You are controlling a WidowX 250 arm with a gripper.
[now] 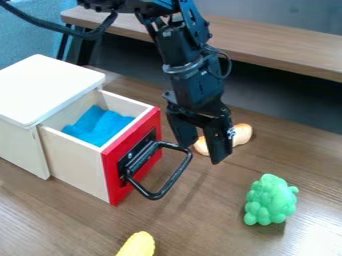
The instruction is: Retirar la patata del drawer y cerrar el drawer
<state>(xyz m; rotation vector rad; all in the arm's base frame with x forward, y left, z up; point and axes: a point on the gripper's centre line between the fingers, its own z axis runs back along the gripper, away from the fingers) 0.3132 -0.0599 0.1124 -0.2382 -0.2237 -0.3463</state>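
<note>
The black gripper (200,150) hangs over the table to the right of the drawer, fingers apart and pointing down. Pulled out of its white-topped box, the drawer (77,162) has pale wooden walls, a red front and a black handle (175,175). A blue cloth (99,126) lies inside it; no potato is visible there. Behind the gripper is a tan, elongated object (242,134), perhaps the potato, partly hidden by one finger. The gripper does not touch it.
A green, bumpy grape-like toy (270,200) stands on the table at the right. A yellow object (138,245) lies at the front edge of the view. The box (50,90) stands at the left, and a wooden bench (280,45) runs behind the table.
</note>
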